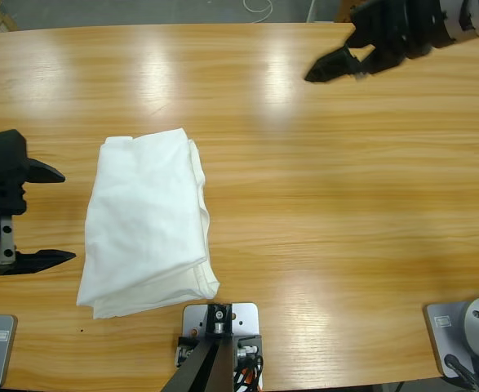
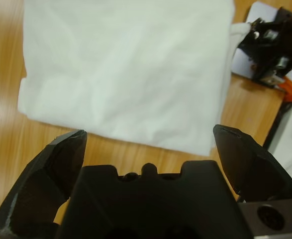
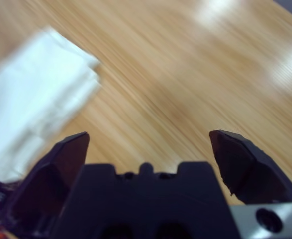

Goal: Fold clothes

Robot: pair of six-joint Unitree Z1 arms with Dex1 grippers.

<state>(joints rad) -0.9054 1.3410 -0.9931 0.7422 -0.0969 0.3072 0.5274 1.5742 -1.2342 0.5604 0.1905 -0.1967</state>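
Long wooden bench (image 1: 321,204) with pale glare patches along its far side, filling the high view. Folded white T-shirt (image 1: 145,224) lying flat on the bench left of the middle, toward the near edge, a rough rectangle with layered edges showing along its right side and near corner; no lettering visible. Same white bundle filling the upper part of the left wrist view (image 2: 126,69), and sitting at the left edge of the right wrist view (image 3: 36,114). Left gripper (image 1: 47,216) at the left edge of the high view, just beside the shirt's left side but apart from it, jaws spread wide with nothing between them; in its own wrist view (image 2: 148,149) the black jaws stand either side of the shirt's nearest edge without touching it. Right gripper (image 1: 337,65) coming in from the upper right corner, well apart from the shirt, above bare wood, jaws likewise spread and empty (image 3: 148,147).
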